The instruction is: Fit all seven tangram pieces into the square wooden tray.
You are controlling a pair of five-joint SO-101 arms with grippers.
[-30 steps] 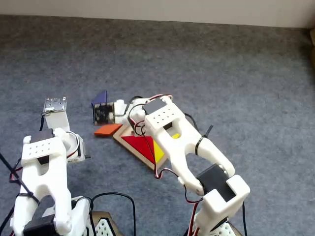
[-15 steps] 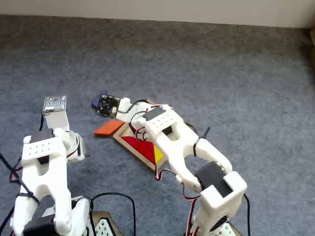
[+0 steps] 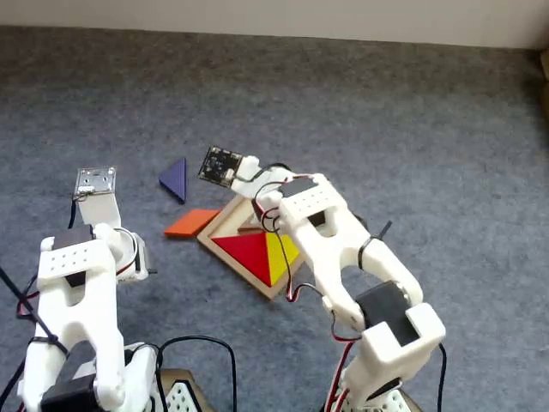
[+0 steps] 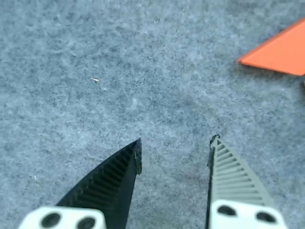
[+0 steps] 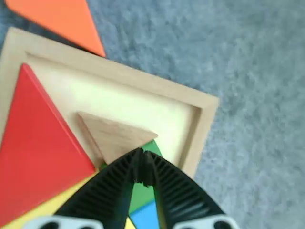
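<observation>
**Grey carpet, tray part filled, two pieces outside**

Grey carpet [image 3: 412, 129] across the whole floor, with a strip of pale wall [image 3: 343, 17] along the far edge. Between the two arms, turned corner-on, the square wooden tray [image 3: 232, 268].

Inside the tray:
- A large red triangle [image 3: 246, 251], edge to edge with a yellow triangle [image 3: 281, 253].
- A small bare-wood triangle [image 5: 114, 136], seen in the right wrist view touching the red one.
- A green piece [image 5: 143, 191] and a light blue piece [image 5: 143, 217] just beside the bare-wood triangle, both partly hidden by the fingers.
- Pale tray floor showing bare beyond the wooden triangle, up to the rim.

Outside the tray:
- An orange piece [image 3: 189, 224] flat on the carpet, just beside the tray's outer corner.
- A dark blue triangle [image 3: 176, 178] farther off, well apart from the tray.

Right arm [image 3: 343, 257] bent forward over the tray. Right gripper [image 5: 142, 160] with fingers pressed together, nothing visible between them, tips above the meeting of the wooden triangle and the green piece.

Left arm [image 3: 77, 292] off to the side, away from the tray. Left gripper [image 4: 176, 141] spread wide and empty over bare carpet, near a corner of the orange piece.
</observation>
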